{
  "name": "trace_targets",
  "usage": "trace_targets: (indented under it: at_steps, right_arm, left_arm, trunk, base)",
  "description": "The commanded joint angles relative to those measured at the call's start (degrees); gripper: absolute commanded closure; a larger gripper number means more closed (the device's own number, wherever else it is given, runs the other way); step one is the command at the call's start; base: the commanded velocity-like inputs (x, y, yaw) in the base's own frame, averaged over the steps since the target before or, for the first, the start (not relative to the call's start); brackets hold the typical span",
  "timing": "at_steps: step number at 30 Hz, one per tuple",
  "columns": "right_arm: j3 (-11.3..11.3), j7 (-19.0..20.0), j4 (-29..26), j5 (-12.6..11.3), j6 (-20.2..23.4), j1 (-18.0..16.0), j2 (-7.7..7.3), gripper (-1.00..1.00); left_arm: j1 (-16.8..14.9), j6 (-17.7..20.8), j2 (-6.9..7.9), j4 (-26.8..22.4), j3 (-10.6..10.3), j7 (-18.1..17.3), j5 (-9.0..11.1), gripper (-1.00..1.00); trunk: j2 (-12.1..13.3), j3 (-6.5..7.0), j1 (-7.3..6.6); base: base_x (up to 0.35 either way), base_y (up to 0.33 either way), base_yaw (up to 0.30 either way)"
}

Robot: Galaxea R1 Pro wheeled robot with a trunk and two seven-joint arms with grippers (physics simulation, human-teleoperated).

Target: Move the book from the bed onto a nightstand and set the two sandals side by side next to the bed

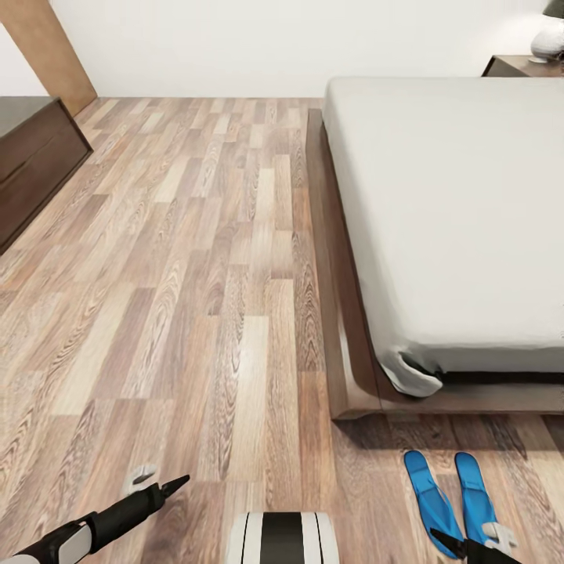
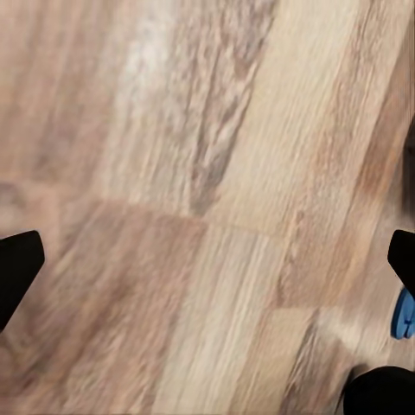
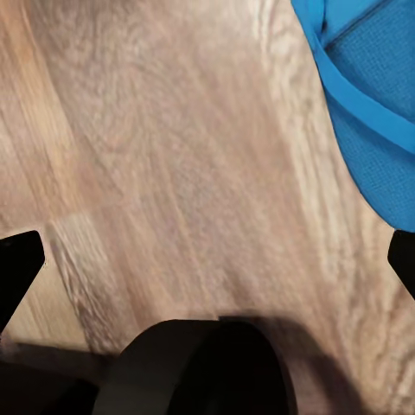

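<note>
Two blue sandals lie side by side on the wood floor just off the bed's near corner: one (image 1: 430,501) on the left, the other (image 1: 475,495) on the right. The bed (image 1: 446,211) has a bare pale mattress on a dark frame; the book is out of view. A dark nightstand (image 1: 517,66) stands at the far right by the bed's head. My right gripper (image 1: 452,542) hovers over the sandals' near ends. In the right wrist view it (image 3: 207,264) is open above the floor, with a sandal (image 3: 372,112) just beyond one finger. My left gripper (image 1: 168,487) (image 2: 207,264) is open over bare planks.
A dark brown dresser (image 1: 31,157) lines the left wall. A white lamp (image 1: 547,37) sits on the nightstand. My base (image 1: 282,537) shows at the bottom middle. Wide wood floor (image 1: 204,258) stretches between dresser and bed. A sliver of blue sandal (image 2: 403,313) shows in the left wrist view.
</note>
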Motion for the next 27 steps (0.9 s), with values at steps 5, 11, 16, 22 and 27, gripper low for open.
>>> trace_targets:
  at_steps: [5,11,16,22,27]
  right_arm:
    - [0.0,0.2,0.0,-0.5,0.6,0.0,0.0,-1.0]
    - [0.0,0.2,0.0,-0.5,0.5,0.0,-0.02,-1.0]
    - [0.0,0.2,0.0,-0.5,0.4,0.0,0.0,-1.0]
    - [0.0,0.1,0.0,-0.5,0.4,0.0,0.01,-1.0]
    - [0.1,0.0,0.1,-0.5,-0.6,0.0,0.08,-1.0]
  left_arm:
    - [0.0,0.3,-0.03,0.0,-0.4,-0.2,0.6,-1.0]
    - [0.0,0.3,-0.05,0.0,-0.4,-0.1,0.6,-1.0]
    - [0.0,0.3,-0.03,0.0,-0.4,-0.2,0.6,-1.0]
    - [0.0,0.3,0.01,0.0,-0.4,-0.2,0.6,-1.0]
    - [0.0,0.3,0.01,0.0,-0.4,0.0,0.6,-1.0]
  trunk:
    - [0.1,1.08,-0.14]
    - [0.1,2.41,-0.29]
    - [0.2,3.52,-0.42]
    - [0.3,4.85,-0.57]
    - [0.4,5.96,-0.7]
  base:
    - [0.0,0.0,0.0]
    - [0.0,0.0,0.0]
    - [0.0,0.0,0.0]
    - [0.0,0.0,0.0]
    - [0.0,0.0,0.0]
